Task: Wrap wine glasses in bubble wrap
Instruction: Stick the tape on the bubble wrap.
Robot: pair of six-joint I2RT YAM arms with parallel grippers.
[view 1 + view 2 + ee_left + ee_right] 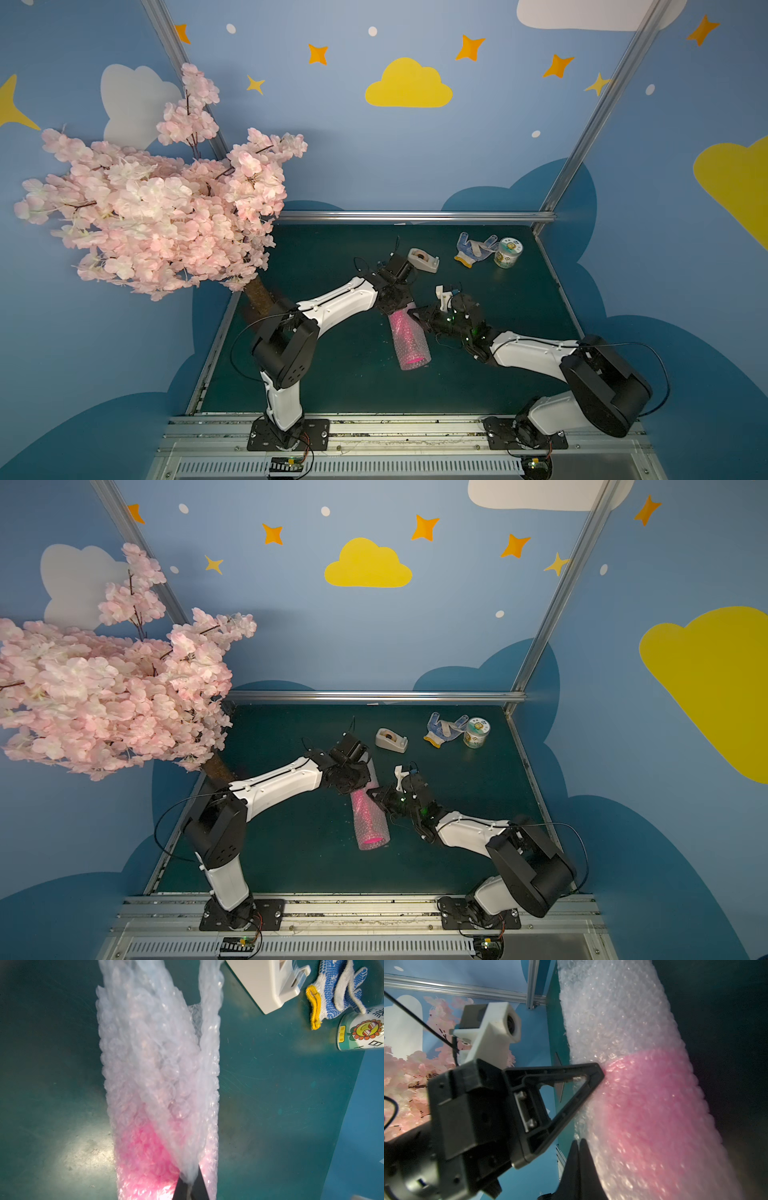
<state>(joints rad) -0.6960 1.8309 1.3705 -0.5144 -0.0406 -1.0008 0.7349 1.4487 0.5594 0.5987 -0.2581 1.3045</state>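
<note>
Plainly, bubble wrap (155, 1053) sits pinched in both jaws.

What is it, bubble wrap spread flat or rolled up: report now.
Rolled up: the bubble wrap forms a tube around the pink goblet, whose colour shows through.

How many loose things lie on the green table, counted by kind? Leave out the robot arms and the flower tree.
pink goblet, inside the wrap: 1
bubble wrap: 1
tape dispenser: 1
glove: 1
can: 1
Total: 5
</note>
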